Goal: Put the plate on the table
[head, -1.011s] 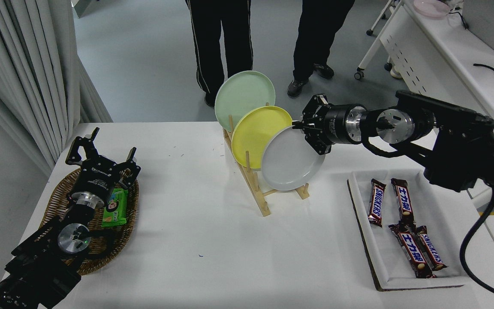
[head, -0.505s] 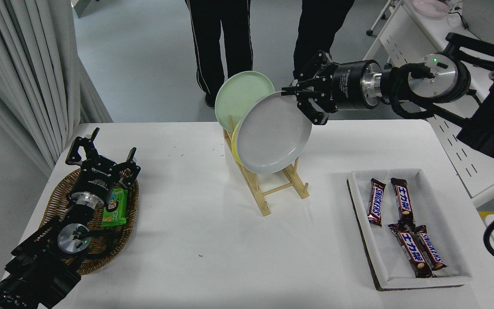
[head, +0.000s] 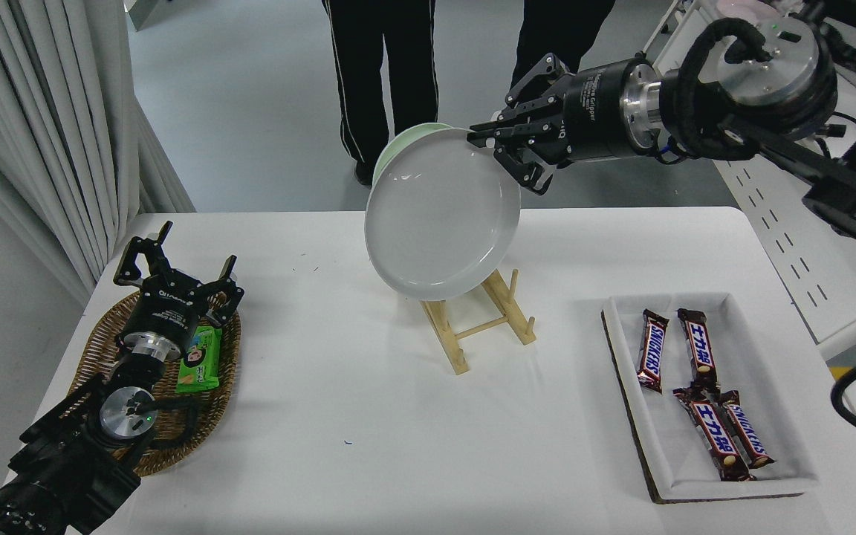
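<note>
The light-grey plate (head: 439, 215) hangs tilted in the air above the wooden rack (head: 480, 319), its face toward the camera. My right gripper (head: 489, 141) is shut on its upper right rim. The plate hides most of the pale green plate (head: 396, 141), of which only a sliver of rim shows behind it; the yellow plate is hidden. The white table (head: 368, 438) lies below. My left gripper (head: 175, 256) is parked, open, over the wicker basket at the lower left.
A wicker basket (head: 93, 349) holds a green snack pack (head: 201, 360). A white tray (head: 792, 416) of chocolate bars sits at the right. Two people's legs (head: 383, 74) stand at the far side. A white perforated desk (head: 785, 245) is at right.
My right gripper has lifted the grey plate out of the rack and carried it up and to the left; it now covers the yellow plate and most of the green one.
</note>
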